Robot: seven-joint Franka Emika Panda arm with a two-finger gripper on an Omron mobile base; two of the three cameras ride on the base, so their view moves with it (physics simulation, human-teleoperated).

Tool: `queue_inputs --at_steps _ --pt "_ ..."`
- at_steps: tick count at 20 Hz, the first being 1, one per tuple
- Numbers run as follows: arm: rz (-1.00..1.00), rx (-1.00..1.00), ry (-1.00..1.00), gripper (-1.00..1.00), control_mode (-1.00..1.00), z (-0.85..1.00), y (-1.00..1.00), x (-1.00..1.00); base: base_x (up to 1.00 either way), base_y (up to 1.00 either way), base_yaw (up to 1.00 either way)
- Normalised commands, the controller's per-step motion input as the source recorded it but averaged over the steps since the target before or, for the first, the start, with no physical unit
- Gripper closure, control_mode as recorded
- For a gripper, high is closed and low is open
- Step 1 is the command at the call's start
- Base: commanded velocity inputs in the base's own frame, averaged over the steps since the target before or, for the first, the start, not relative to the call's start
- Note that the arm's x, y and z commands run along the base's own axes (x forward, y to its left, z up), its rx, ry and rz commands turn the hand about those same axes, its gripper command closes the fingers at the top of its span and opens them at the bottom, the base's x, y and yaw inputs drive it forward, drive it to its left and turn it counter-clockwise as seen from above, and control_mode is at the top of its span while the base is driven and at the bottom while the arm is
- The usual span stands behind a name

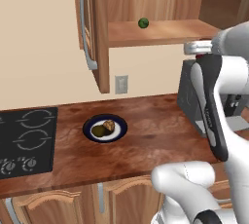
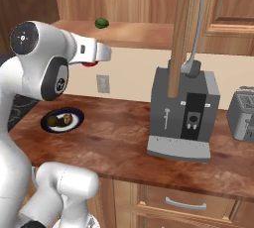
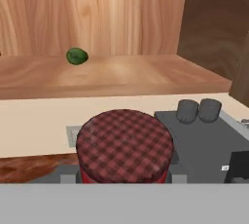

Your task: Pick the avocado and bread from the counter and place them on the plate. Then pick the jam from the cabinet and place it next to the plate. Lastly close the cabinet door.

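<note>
Jam (image 3: 124, 146), a small, rigid, probably smooth and breakable jar, sits clenched by its sides in my pincer (image 3: 124, 179), beyond the shelf's (image 3: 121, 74) front edge.

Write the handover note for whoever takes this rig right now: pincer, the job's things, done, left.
Pincer: shut on the jam, held in the air just outside the cabinet, above the counter.
Avocado and bread: both on the plate. Done.
Green ball sits on the cabinet shelf; leave it.
Cabinet door: open.
Left: set the jam on the counter next to the plate, then close the door.
</note>
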Motion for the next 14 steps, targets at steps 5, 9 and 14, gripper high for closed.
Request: queue_inputs --at_steps 5,9,14 --pt "0.00 0.00 0.02 1.00 -1.00 0.00 0.16 -0.59 0.00 0.00 0.00" --pt "0.00 0.00 0.02 1.00 -1.00 -0.06 0.21 -0.30 0.00 0.00 0.00" --pt "0.00 0.00 0.00 1.00 -1.00 -0.14 0.17 -0.14 0.00 0.00 0.00"
